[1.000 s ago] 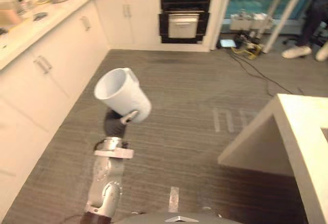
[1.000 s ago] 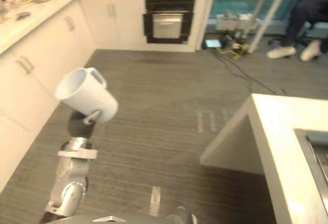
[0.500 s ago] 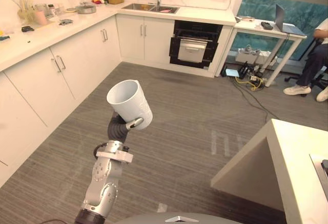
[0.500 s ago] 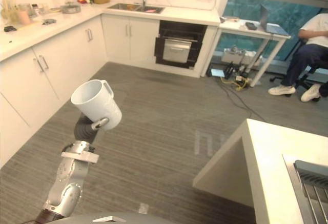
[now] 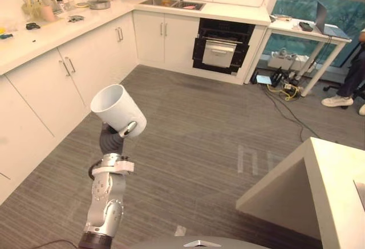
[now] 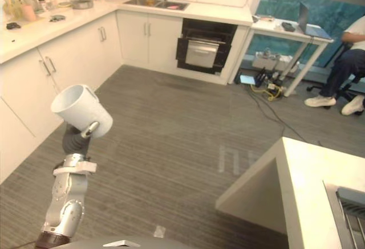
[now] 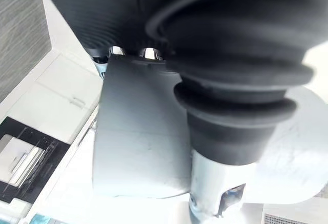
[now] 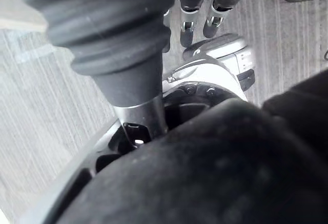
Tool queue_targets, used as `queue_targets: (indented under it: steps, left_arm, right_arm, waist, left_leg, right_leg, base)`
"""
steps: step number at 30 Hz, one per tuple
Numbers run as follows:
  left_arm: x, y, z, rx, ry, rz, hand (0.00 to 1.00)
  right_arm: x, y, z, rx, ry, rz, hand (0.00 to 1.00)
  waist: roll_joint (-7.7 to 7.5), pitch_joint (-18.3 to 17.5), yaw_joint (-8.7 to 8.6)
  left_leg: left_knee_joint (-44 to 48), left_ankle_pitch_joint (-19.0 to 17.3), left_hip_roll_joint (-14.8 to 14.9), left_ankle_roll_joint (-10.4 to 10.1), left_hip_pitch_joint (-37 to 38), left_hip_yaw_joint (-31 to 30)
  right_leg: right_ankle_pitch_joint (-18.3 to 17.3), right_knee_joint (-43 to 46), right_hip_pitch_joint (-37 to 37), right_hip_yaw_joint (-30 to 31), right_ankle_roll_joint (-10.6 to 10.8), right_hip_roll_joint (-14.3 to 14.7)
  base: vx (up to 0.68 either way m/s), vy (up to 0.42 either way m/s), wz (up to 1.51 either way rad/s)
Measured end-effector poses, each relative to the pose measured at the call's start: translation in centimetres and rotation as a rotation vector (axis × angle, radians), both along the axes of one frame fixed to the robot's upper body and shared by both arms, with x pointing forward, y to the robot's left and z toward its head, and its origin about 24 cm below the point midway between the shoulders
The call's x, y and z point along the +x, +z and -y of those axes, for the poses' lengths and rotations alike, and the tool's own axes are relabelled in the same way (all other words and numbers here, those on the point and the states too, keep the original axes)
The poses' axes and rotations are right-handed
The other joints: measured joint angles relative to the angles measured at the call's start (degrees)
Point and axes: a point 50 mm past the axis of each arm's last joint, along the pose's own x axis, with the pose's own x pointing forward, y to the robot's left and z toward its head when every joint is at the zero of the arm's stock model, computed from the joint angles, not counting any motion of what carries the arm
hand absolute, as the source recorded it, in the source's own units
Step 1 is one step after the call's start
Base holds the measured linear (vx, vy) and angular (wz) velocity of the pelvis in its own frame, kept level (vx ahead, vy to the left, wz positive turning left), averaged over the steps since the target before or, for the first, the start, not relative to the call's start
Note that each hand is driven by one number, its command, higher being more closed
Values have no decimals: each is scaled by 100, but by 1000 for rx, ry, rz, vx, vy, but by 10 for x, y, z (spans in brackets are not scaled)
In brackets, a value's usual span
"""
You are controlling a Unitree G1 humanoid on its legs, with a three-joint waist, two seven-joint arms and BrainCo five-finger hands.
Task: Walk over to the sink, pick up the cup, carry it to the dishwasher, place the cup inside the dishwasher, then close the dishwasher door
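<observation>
Holding a white cup [image 5: 118, 111] up in front of its chest, the robot is standing on a grey plank floor [image 5: 199, 123] in a kitchen. The left hand [image 5: 114, 138] is gripping the cup from below, fingers and thumb curled round its base. Compared with half a second ago, the cup is sitting further to the robot's left and is tipping its open mouth more up and to the left; the room around it is looking almost the same.

A long white counter [image 5: 34, 38] over white cupboards is running along the left wall and turning across the far wall, where a sink [image 5: 171, 2] is set into it. Just to the right of the sink, a black dishwasher [image 5: 222, 47] is standing under the counter, well apart from the cup, with open floor lying between them. A second white counter [image 5: 336, 169] is jutting in at the lower right. Beyond the dishwasher, a white table [image 5: 311, 29] is standing over a tangle of floor cables [image 5: 285, 89], and a seated person [image 6: 353, 55] is showing at the far right. A pot [image 5: 98, 2] is resting on the left counter. The right hand [image 8: 187, 21] is hanging above the floor, fingers loose and holding nothing.
</observation>
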Motion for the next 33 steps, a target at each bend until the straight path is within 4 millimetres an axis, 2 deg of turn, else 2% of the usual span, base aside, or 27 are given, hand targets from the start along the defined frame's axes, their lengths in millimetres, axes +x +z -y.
queue_targets:
  steps: [2, 4, 5, 6, 7, 9, 10, 11, 12, 13, 14, 15, 16, 17, 19, 20, 21, 22, 23, 24, 25, 26, 28, 29, 30, 31, 33]
  left_arm:
    - [-5, 2, -2, -15, 25, 6, 100]
    - [-10, 3, -3, -22, 34, 11, 100]
    - [-16, 6, -2, -40, 40, 22, 100]
    - [-19, 9, 0, -53, 44, 35, 100]
    - [-24, 11, 2, -74, 48, 43, 100]
    - [-25, 11, 2, -80, 51, 44, 100]
    - [-26, 11, 1, -77, 53, 48, 100]
    - [-26, 11, -1, -73, 58, 51, 100]
    - [-26, 11, -6, -68, 75, 53, 100]
    - [-28, 7, -11, -65, 103, 36, 100]
    - [-30, 4, -14, -67, 120, 21, 100]
    - [-29, 1, -19, -63, 143, 7, 100]
    - [-30, 0, -22, -63, 156, 7, 100]
    - [-31, -1, -22, -63, 158, 0, 100]
    - [-34, -4, -22, -63, 152, -13, 100]
    - [-33, -3, -20, -58, 130, -1, 100]
    - [-28, 1, -18, -49, 104, 26, 100]
    - [-26, 4, -18, -39, 87, 38, 100]
    - [-24, 7, -18, -20, 63, 42, 100]
    - [-24, 10, -15, -16, 44, 48, 100]
    - [-23, 11, -13, -18, 32, 49, 100]
    - [-24, 11, -5, -25, 3, 43, 100]
    - [-21, 15, 3, -15, -31, 62, 100]
    - [-18, 18, 7, -16, -46, 76, 100]
    - [-14, 22, 13, -23, -68, 93, 100]
    - [-10, 25, 20, -28, -95, 107, 100]
    - [-2, 31, 36, -41, -161, 132, 100]
  right_arm:
    - [1, 0, 0, -12, 27, 6, 0]
    - [4, 0, -1, -20, 26, 12, 0]
    - [7, 0, -1, -20, 45, 19, 0]
    - [11, 1, 2, -23, 70, 30, 0]
    - [13, 2, 5, -23, 89, 40, 0]
    - [14, 2, 6, -21, 97, 41, 0]
    - [14, 2, 8, -26, 103, 38, 0]
    - [14, 2, 9, -24, 107, 39, 0]
    - [15, 3, 11, -22, 101, 49, 0]
    - [13, 4, 17, -25, 91, 47, 0]
    - [13, 4, 16, -22, 88, 47, 0]
    - [14, 4, 16, -22, 72, 54, 0]
    - [14, 4, 17, -23, 64, 57, 0]
    - [12, 4, 18, -24, 64, 50, 0]
    - [4, 2, 15, -14, 38, 24, 0]
    - [1, 2, 14, -12, 20, 19, 0]
    - [1, 2, 13, -8, -3, 28, 0]
    - [2, 1, 10, 1, -8, 32, 0]
    - [3, -1, 4, 15, -17, 32, 0]
    - [3, -1, 3, 13, -28, 31, 0]
    - [5, -1, 4, 10, -31, 43, 0]
    - [1, 0, 5, 4, -35, 44, 0]
    - [9, 1, 5, -3, -41, 87, 0]
    - [14, 2, 0, 2, -43, 119, 0]
    - [18, 3, -4, 4, -57, 152, 0]
    - [20, 4, -5, 2, -63, 167, 0]
    - [20, 5, -7, 3, -79, 185, 0]
  waist:
    - [-22, -2, 41]
    - [-76, 68, 78]
    - [-47, 160, 138]
    - [7, 269, 170]
    - [78, 357, 210]
    - [69, 371, 224]
    - [108, 413, 260]
    - [71, 412, 258]
    - [124, 479, 243]
    - [214, 514, 309]
    - [260, 502, 335]
    - [218, 532, 318]
    - [228, 627, 373]
    - [230, 648, 403]
    - [181, 593, 480]
    - [119, 497, 492]
    - [134, 462, 457]
    - [83, 477, 417]
    - [-124, 480, 377]
    - [-215, 438, 400]
    - [-234, 400, 404]
    - [-33, 394, 375]
    - [48, 360, 311]
    - [22, 375, 230]
    - [6, 464, 147]
    - [32, 515, 119]
    - [132, 569, 30]
  left_leg:
    - [62, -101, 18, 8, -50, 4]
    - [962, -529, 129, -7, -447, -17]
    - [2038, -958, 327, -81, -854, -74]
    - [3033, -1141, 506, 13, -1254, -85]
    - [4111, -1142, 763, 77, -1790, -40]
    - [4515, -1254, 905, 116, -1983, 72]
    - [4312, -1469, 832, 175, -2029, 175]
    - [4064, -1502, 740, 191, -2048, 203]
    - [3256, -1391, 502, 188, -2043, 138]
    - [2801, -829, 251, 181, -1894, -2]
    - [2708, -893, 157, 168, -1804, 21]
    - [2884, -1107, 93, 102, -1827, -24]
    - [3291, -1289, 67, 143, -1957, -37]
    - [3503, -1423, 41, 193, -2012, -97]
    - [3576, -1647, -239, 340, -1950, -288]
    - [3392, -1682, -422, 446, -1861, -289]
    - [3411, -1679, -438, 623, -1885, -228]
    - [3470, -1710, -462, 730, -1821, -169]
    - [3510, -1816, -631, 812, -1541, -111]
    - [3474, -1982, -737, 817, -1322, -15]
    - [3399, -2048, -746, 800, -1169, -19]
    - [3063, -2054, -742, 789, -832, -104]
    - [2561, -1948, -702, 796, -463, -226]
    - [2200, -1882, -668, 754, -179, -252]
    - [1927, -1858, -592, 717, 119, -284]
    - [1795, -1862, -510, 715, 331, -311]
    - [1733, -1987, -311, 644, 632, -568]
  right_leg:
    - [-247, 305, -120, 72, 64, -17]
    - [-548, 686, -263, 180, 79, -11]
    - [-684, 923, -308, 189, 31, 19]
    - [-795, 1114, -322, 163, 1, 80]
    - [-945, 1300, -273, 95, -42, 145]
    - [-1027, 1313, -140, 1, -87, 140]
    - [-1065, 1295, -59, -5, -44, 86]
    - [-1085, 1280, -23, -4, -11, 38]
    - [-1143, 1236, 15, 24, 85, -37]
    - [-1167, 1108, 109, 210, 212, -52]
    - [-1201, 1021, 154, 378, 193, -40]
    - [-1249, 1210, 193, 536, 189, 75]
    - [-1367, 1297, 248, 519, 43, 150]
    - [-1390, 1272, 279, 532, 114, 130]
    - [-1411, 1301, 327, 608, 63, -10]
    - [-1472, 1617, 200, 730, 145, -128]
    - [-1626, 2712, -217, 881, 460, -239]
    - [-1618, 3657, -466, 971, 661, -318]
    - [-1066, 4880, -688, 1071, 1036, -491]
    - [-490, 5112, -706, 1009, 1109, -676]
    - [-206, 5235, -723, 966, 997, -697]
    - [577, 5532, -919, 1012, 694, -630]
    - [-254, 6053, -1525, 1006, 488, -350]
    - [-805, 6067, -1965, 788, 164, -192]
    - [-1119, 5818, -2333, 360, 19, -159]
    - [-1252, 5480, -2584, 97, -108, -155]
    - [-1148, 4243, -2917, -33, -179, -124]
  base:
    - [-33, -19, 1]
    - [-19, -38, 6]
    - [-52, -33, 3]
    - [-81, -50, 13]
    - [-47, -10, 22]
    - [51, 33, 30]
    - [76, 86, 25]
    - [50, 128, 19]
    - [71, 177, -5]
    - [113, 163, -15]
    - [191, 116, -10]
    - [268, 19, 9]
    - [276, 24, 11]
    - [260, 111, -6]
    - [184, 158, -17]
    - [185, 100, -7]
    - [207, 96, 5]
    - [325, 94, 15]
    - [378, 76, -10]
    - [372, 63, -21]
    - [323, 87, -34]
    - [299, 92, -20]
    - [296, 52, -15]
    - [315, -54, 3]
    - [403, -104, 13]
    - [443, -109, 26]
    - [426, -100, 73]
